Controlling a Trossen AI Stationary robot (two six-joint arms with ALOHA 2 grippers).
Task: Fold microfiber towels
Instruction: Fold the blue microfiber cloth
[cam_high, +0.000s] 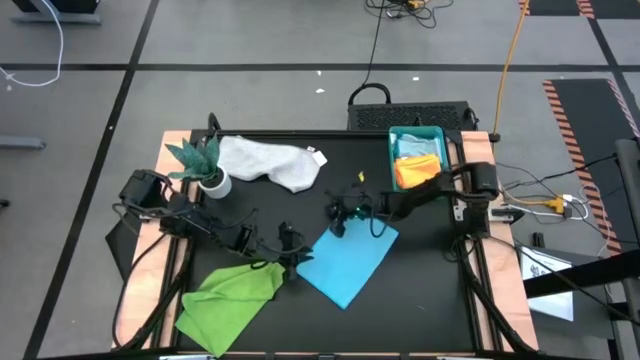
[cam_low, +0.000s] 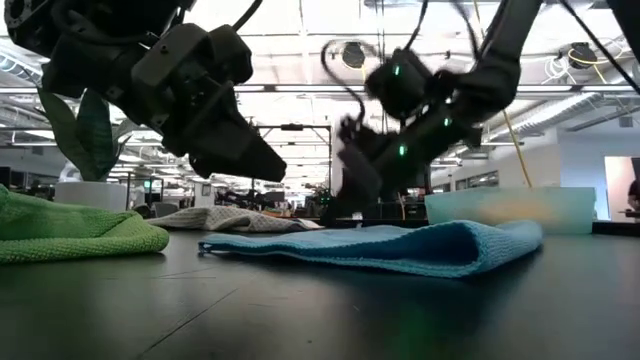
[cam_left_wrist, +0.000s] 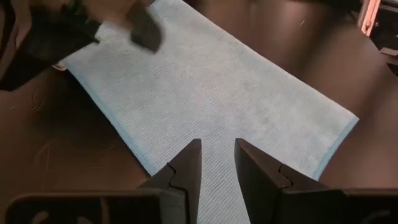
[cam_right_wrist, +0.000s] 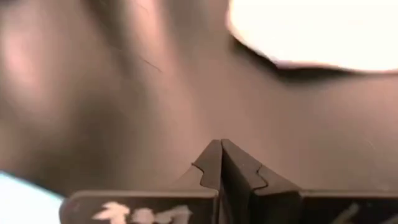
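The lime green towel (cam_high: 228, 293) lies crumpled nearest the table's front edge, just left of the folded turquoise-blue towel (cam_high: 347, 262). The left gripper (cam_high: 291, 250), fingers slightly apart and empty, hovers at that blue towel's near-left corner; the right gripper (cam_high: 337, 222), fingers pressed together, sits at its far corner. Beyond the blue towel lies the white-grey towel (cam_high: 270, 162), and the orange towel (cam_high: 417, 172) and pale blue towel (cam_high: 411, 149) rest in the teal tray (cam_high: 417, 133).

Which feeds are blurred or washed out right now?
Right wrist view: background soft, the white towel blown out to a glare patch. Low view: ceiling lights overexposed, left gripper dark against them. Left wrist view: blue towel weave sharp. High view: evenly lit.
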